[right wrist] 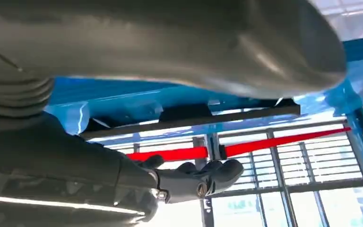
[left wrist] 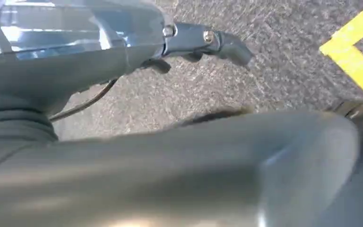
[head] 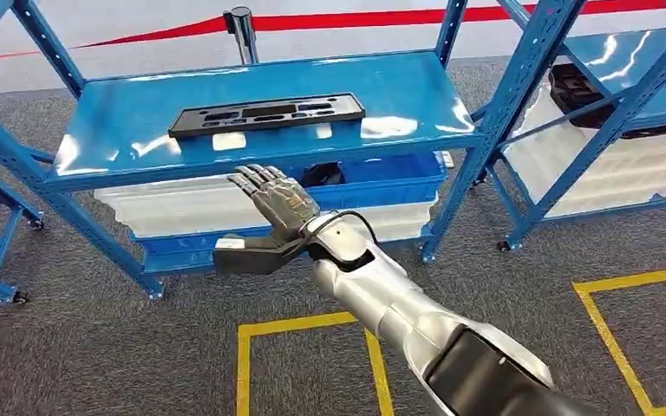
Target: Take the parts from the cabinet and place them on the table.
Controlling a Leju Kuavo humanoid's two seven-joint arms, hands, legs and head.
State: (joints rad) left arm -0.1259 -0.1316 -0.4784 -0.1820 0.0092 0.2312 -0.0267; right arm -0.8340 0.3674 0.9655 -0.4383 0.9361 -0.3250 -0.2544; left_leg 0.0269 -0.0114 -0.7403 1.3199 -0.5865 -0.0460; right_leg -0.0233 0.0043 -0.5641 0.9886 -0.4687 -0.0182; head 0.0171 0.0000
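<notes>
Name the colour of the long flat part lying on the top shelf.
Black part, seen best in the head view, on the blue shelf.

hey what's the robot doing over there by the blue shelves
The robot's right hand is raised in front of the blue shelf, fingers spread, holding nothing. A flat black part lies on that shelf, untouched. Blue and white bins sit on the level below. The left hand hangs over the grey carpet, holding nothing.

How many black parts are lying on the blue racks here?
2. One flat black part lies on the top shelf of the near rack; another black part sits on the right rack, partly behind its struts. More may be hidden.
</notes>
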